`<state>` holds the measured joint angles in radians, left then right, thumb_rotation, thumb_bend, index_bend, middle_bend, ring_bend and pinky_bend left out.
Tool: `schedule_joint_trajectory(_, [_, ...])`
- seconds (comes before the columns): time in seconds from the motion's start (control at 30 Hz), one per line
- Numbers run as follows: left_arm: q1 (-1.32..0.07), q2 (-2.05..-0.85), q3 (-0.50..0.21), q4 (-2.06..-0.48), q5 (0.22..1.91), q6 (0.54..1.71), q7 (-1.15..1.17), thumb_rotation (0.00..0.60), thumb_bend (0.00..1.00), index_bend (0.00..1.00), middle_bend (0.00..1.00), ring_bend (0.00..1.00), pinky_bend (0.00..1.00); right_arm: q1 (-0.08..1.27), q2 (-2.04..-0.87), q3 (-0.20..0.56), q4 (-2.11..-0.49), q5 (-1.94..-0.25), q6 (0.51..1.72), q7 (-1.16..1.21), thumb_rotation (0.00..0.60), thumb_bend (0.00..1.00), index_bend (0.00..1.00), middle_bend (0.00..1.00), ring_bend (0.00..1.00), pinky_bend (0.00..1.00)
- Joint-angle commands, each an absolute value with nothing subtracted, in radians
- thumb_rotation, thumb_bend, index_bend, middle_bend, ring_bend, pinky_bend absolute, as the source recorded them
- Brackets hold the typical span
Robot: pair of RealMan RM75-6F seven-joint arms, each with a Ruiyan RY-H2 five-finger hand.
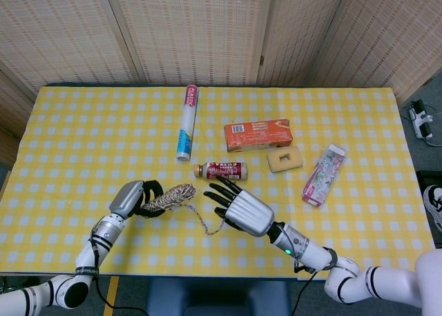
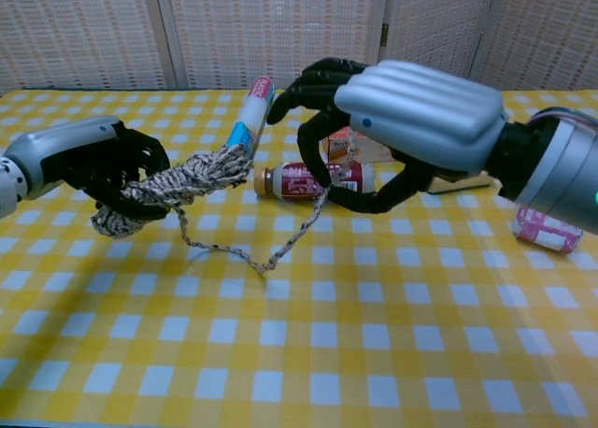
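A speckled rope bundle (image 1: pixel 173 194) (image 2: pixel 182 178) is gripped by my left hand (image 1: pixel 133 198) (image 2: pixel 98 160) and held just above the yellow checked table (image 1: pixel 83 136). A loose strand (image 1: pixel 206 226) (image 2: pixel 266 263) sags from the bundle, clear of the cloth, and climbs to my right hand (image 1: pixel 243 212) (image 2: pixel 411 120). That hand is raised and pinches the strand's end between thumb and fingers, the other fingers spread. A red-labelled bottle (image 1: pixel 219 170) (image 2: pixel 297 179) lies just behind both hands.
A plastic wrap roll (image 1: pixel 186 121) (image 2: pixel 249 120) lies toward the back. An orange box (image 1: pixel 257 134), a tan sponge (image 1: pixel 284 159) and a pink carton (image 1: pixel 323 174) (image 2: pixel 547 232) sit to the right. The table's front edge is close below the hands.
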<state>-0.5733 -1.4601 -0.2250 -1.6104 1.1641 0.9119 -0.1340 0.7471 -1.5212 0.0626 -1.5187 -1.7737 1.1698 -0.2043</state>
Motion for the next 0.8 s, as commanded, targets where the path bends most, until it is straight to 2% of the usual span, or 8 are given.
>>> schedule_joint_trajectory(0.03, [-0.604, -1.480, -0.236, -1.624, 1.142, 0.877, -0.135, 0.600, 0.46, 0.75, 0.71, 0.71, 0.78, 0.779, -1.503, 0.126, -1.590, -1.758, 1.164, -0.273, 0.600, 0.45, 0.64, 0.20, 0.11, 0.04])
schedule_joint_trajectory(0.3, [-0.653, -1.509, -0.234, -1.647, 1.150, 0.814, -0.160, 0.600, 0.46, 0.76, 0.72, 0.71, 0.78, 0.817, -1.507, 0.213, -1.633, -1.669, 1.111, -0.369, 0.600, 0.45, 0.64, 0.20, 0.11, 0.04])
schedule_joint_trajectory(0.47, [-0.685, -1.494, -0.234, -1.698, 1.274, 0.721, -0.348, 0.600, 0.46, 0.76, 0.72, 0.71, 0.78, 0.824, -1.504, 0.260, -1.592, -1.566, 1.082, -0.432, 0.600, 0.45, 0.65, 0.20, 0.11, 0.04])
schedule_joint_trajectory(0.6, [-0.690, -1.461, -0.230, -1.706, 1.422, 0.712, -0.578, 0.600, 0.46, 0.76, 0.72, 0.71, 0.78, 0.806, -1.510, 0.254, -1.533, -1.490, 1.066, -0.432, 0.600, 0.45, 0.65, 0.20, 0.11, 0.04])
schedule_joint_trajectory(0.8, [-0.687, -1.430, -0.214, -1.678, 1.554, 0.812, -0.844, 0.600, 0.46, 0.76, 0.72, 0.71, 0.78, 0.774, -1.509, 0.203, -1.455, -1.482, 1.075, -0.390, 0.600, 0.45, 0.66, 0.20, 0.11, 0.04])
